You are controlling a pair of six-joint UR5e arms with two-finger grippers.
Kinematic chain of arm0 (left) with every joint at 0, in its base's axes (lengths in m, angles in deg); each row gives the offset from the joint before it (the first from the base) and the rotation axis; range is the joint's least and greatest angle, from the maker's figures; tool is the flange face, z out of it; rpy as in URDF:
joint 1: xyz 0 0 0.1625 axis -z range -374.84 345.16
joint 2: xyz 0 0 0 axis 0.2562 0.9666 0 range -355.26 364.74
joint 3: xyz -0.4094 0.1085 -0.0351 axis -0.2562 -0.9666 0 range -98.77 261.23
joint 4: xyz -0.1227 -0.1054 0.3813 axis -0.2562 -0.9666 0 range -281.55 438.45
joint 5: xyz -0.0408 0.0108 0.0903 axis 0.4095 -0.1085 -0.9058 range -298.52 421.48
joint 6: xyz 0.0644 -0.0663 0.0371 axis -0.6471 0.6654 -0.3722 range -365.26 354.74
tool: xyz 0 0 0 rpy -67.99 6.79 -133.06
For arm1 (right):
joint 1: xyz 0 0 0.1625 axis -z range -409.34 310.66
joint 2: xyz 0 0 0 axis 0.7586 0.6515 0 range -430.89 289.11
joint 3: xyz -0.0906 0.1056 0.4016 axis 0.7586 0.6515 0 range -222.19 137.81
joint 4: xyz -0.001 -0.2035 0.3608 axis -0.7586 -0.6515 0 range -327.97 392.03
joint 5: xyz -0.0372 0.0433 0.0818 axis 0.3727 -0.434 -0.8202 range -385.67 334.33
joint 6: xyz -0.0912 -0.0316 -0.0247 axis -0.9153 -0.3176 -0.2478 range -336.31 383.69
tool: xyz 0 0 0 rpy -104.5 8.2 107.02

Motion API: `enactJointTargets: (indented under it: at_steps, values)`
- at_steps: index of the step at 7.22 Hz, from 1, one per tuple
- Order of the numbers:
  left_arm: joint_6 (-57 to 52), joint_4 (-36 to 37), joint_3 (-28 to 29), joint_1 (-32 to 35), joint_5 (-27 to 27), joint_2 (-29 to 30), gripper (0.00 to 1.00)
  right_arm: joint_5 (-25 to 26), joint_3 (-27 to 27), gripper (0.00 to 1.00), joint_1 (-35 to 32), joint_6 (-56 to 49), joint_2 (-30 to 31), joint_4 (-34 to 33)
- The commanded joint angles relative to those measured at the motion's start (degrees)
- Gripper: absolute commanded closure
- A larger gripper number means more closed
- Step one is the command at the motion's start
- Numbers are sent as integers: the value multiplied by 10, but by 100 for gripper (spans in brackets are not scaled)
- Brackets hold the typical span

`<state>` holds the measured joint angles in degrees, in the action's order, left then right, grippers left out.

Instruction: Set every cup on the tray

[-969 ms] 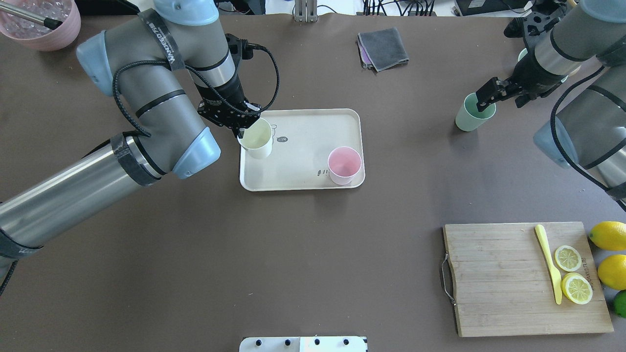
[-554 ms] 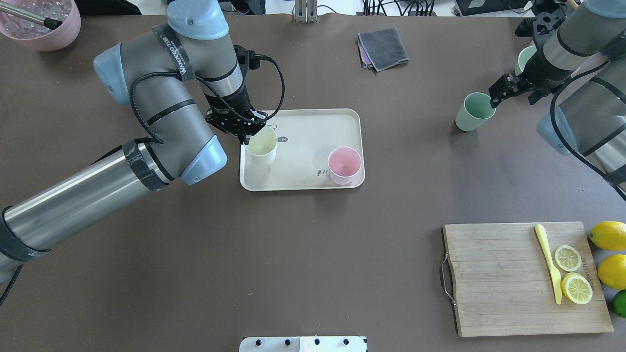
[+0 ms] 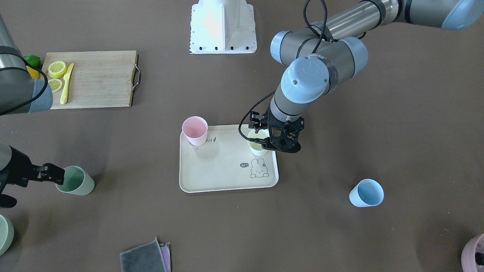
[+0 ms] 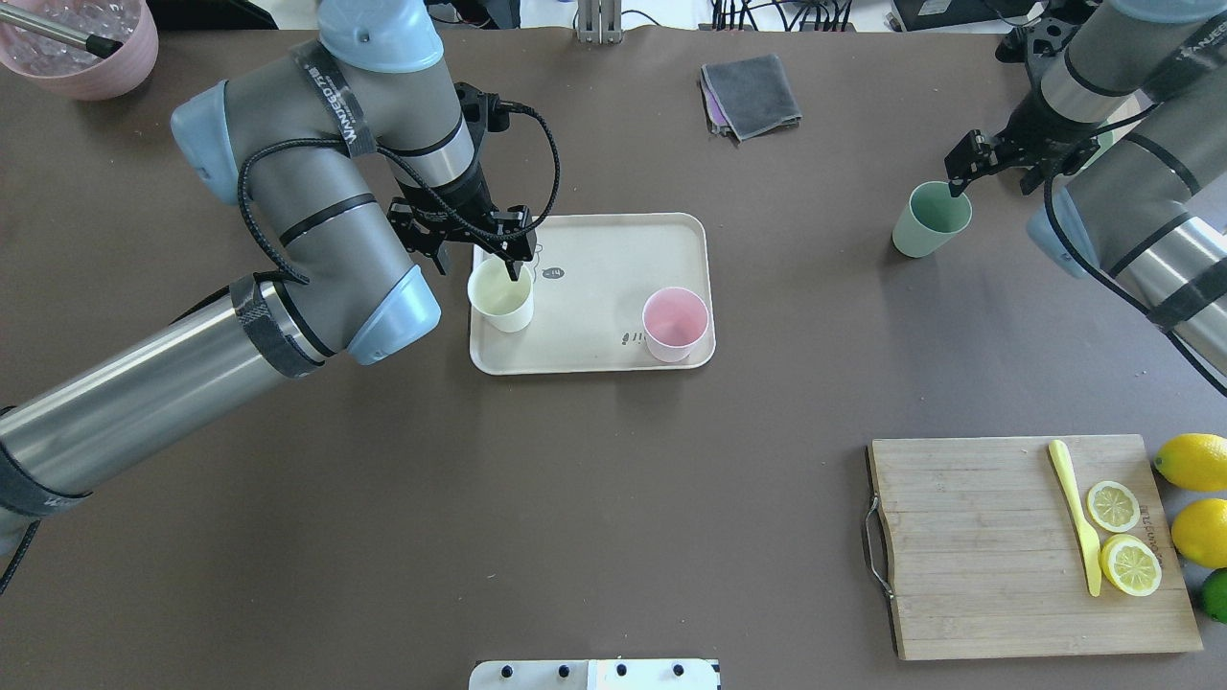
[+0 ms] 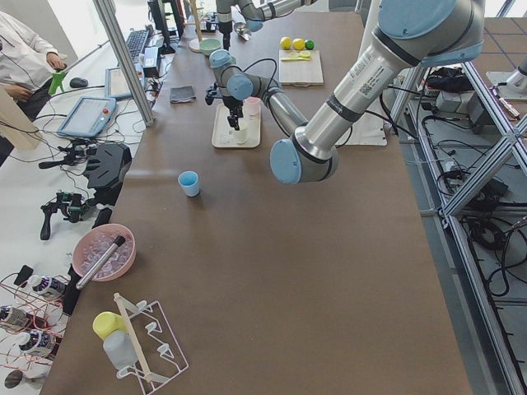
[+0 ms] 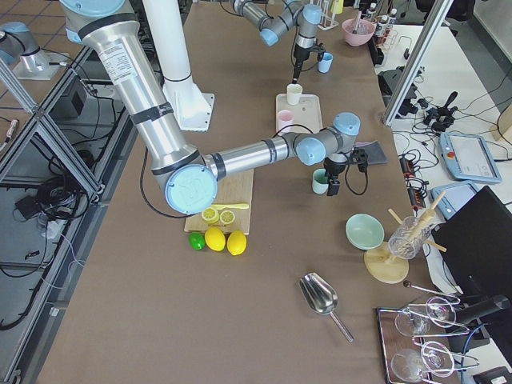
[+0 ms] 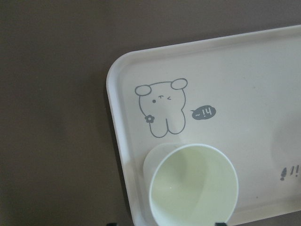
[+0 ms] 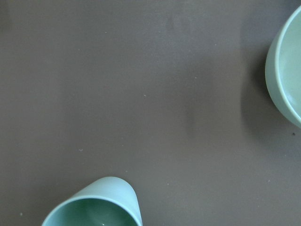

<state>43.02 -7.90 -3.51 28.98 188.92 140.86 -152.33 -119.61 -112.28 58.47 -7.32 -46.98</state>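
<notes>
left gripper (image 4: 484, 261) with jaws apart at small cream-white plastic cup (image 4: 500, 297) on flat cream rectangular tray (image 4: 613, 240), right gripper (image 3: 56, 173) beside sage green plastic cup (image 4: 928, 222), grip state unclear

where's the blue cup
In the front-facing view the blue cup sits at lower right, well clear of the tray, on the robot's left side.

Brown surface (image 4: 613, 498) carries the tray (image 4: 613, 240), green cup (image 4: 922, 230), blue cup (image 3: 366, 193), cutting board (image 4: 968, 556), grey cloth (image 4: 752, 94).
</notes>
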Motion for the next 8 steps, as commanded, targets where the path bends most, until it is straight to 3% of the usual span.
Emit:
enactJointTargets:
  at_steps: [1,2,3,4,5,7,8]
  values:
    - [10,30,-58,3,0,-22,2,-2,17,29,4,6,-3,9]
    - [10,79,-87,9,1,-22,2,-3,17,58,12,3,0,9]
    - [9,92,-103,24,4,-29,2,-6,17,79,20,1,6,9]
    - [8,92,-105,32,32,-33,2,-13,10,85,20,0,9,9]
    - [8,92,-105,35,34,-35,2,-37,8,100,20,-4,13,10]
    - [-15,91,-105,65,35,-70,2,-53,-12,100,17,-10,2,3]
    - [-97,92,-104,98,35,-92,2,-55,-12,100,26,2,-25,-3]
